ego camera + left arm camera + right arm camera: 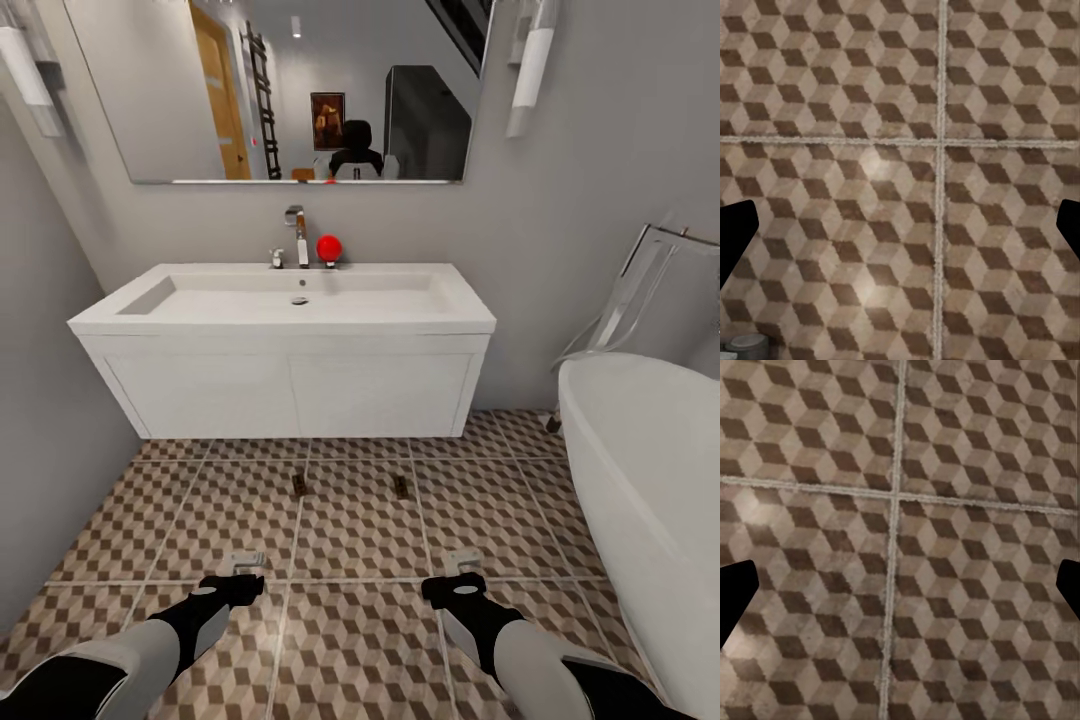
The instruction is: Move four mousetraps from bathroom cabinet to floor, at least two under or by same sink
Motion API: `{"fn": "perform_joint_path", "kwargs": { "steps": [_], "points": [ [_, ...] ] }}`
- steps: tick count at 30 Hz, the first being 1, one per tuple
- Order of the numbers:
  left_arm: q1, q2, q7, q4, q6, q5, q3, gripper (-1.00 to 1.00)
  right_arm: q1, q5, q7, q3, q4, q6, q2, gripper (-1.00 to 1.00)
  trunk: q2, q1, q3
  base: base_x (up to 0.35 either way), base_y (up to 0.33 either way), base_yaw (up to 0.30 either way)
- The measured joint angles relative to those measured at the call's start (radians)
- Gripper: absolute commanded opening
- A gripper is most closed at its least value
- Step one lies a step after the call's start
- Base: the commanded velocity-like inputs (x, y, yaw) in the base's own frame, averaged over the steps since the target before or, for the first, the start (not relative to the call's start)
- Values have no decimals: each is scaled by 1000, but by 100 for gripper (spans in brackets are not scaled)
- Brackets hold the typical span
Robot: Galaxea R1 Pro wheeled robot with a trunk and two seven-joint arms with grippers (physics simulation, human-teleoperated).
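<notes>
Two small brown mousetraps lie flat on the bathroom floor point(360, 530) just in front of the vanity, one point(299, 486) left of the other point(401, 487). Above them the white bathroom sink point(300, 295) sits on its white vanity unit, with a chrome tap behind the basin. My left gripper point(244, 567) and right gripper point(463, 564) hover high over the tiles, nearer me than the traps. Both are open with nothing in them. The left wrist view has the left gripper point(900, 232) over bare patterned floor point(870, 112); the right wrist view has the right gripper point(900, 592) over it too. The cabinet is out of view.
A white bathtub point(650, 480) fills the right side, close to my right arm. A grey wall point(50, 420) closes the left. A red ball point(329, 248) sits by the tap point(297, 235), under a wide mirror point(290, 90).
</notes>
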Motion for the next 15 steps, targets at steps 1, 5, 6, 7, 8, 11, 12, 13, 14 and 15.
{"fn": "perform_joint_path", "kwargs": {
  "steps": [1,5,6,7,8,11,12,13,14,15],
  "points": [
    [0,0,0,0,0,0,0,100,0,0,0,0,0,0,0,100,7,-4,5,0,0,0],
    [0,0,0,0,0,0,0,100,0,0,0,0,0,0,0,100,35,-19,23,0,0,0],
    [0,0,0,0,0,0,0,100,0,0,0,0,0,0,0,100,42,-23,28,0,0,0],
    [0,0,0,0,0,0,0,100,0,0,0,0,0,0,0,100,49,-27,33,0,0,0],
    [0,0,0,0,0,0,0,100,0,0,0,0,0,0,0,100,56,-31,37,0,0,0],
    [0,0,0,0,0,0,0,100,0,0,0,0,0,0,0,100,77,-42,52,0,0,0],
    [0,0,-1,0,0,0,0,100,0,0,0,0,0,0,0,100,84,-46,56,0,0,0],
    [0,0,-1,0,0,0,0,100,0,0,0,0,0,0,0,100,91,-50,61,0,0,0],
    [0,0,-1,0,0,0,0,100,0,0,0,0,0,0,0,100,98,-54,66,0,0,0],
    [0,0,-1,0,0,0,-1,100,0,0,1,0,0,0,0,100,105,-58,70,0,0,0]
  ]
}}
